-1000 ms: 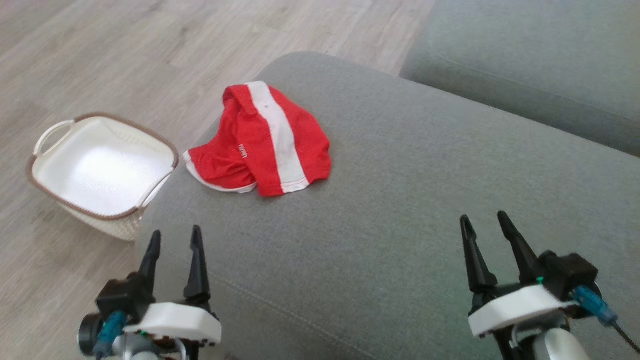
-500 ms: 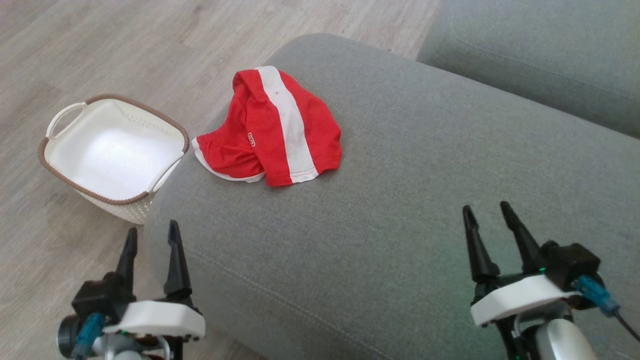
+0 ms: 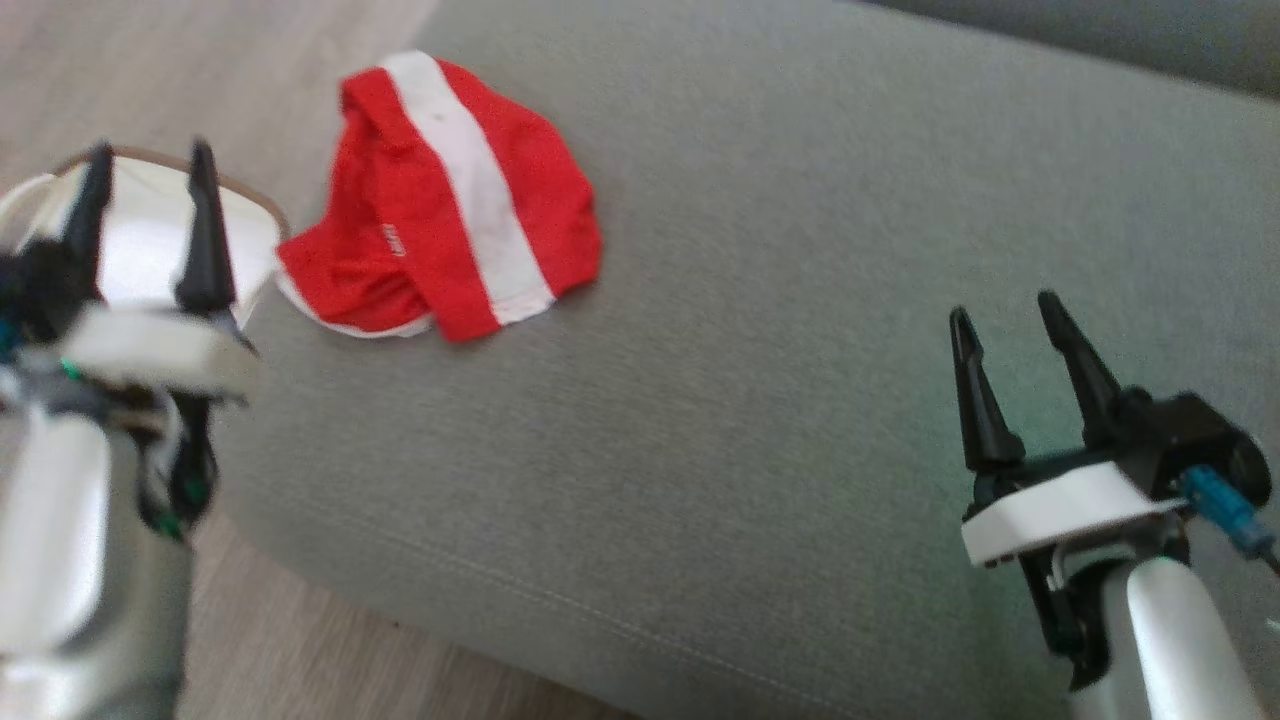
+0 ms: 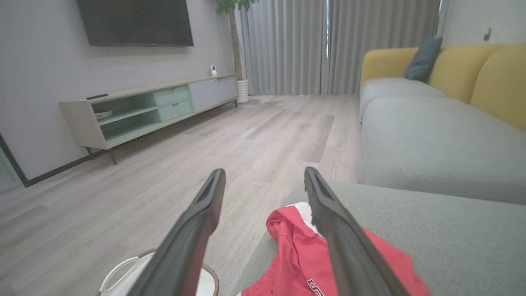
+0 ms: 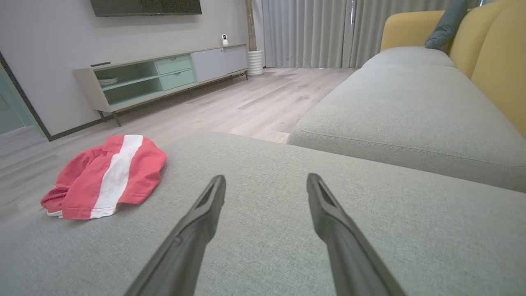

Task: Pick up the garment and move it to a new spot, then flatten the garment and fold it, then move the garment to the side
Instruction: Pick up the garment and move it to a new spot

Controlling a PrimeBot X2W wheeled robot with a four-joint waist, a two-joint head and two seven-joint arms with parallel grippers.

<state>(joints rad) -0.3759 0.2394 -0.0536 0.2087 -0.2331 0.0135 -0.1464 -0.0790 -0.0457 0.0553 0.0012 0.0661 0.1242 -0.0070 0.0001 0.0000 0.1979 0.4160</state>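
Note:
A crumpled red garment (image 3: 450,200) with a white stripe lies near the left edge of the grey sofa cushion (image 3: 760,380). My left gripper (image 3: 150,165) hovers open at the far left, raised beside the cushion's edge and left of the garment (image 4: 296,255), nothing between its fingers. Over the cushion's right part my right gripper (image 3: 1005,305) stands open and empty, well apart from the garment (image 5: 107,174), which sits far to its left.
A white basket (image 3: 250,215) with a brown rim stands on the wood floor just left of the cushion, partly behind my left gripper. A second grey seat cushion (image 5: 407,102) and yellow backrests (image 5: 499,53) lie beyond. A TV cabinet (image 4: 148,109) stands across the room.
The head camera has shifted, so the whole scene slid left and up. My left gripper has risen a lot, now level with the basket. The right gripper stayed at about the same height. The garment has not moved on the cushion.

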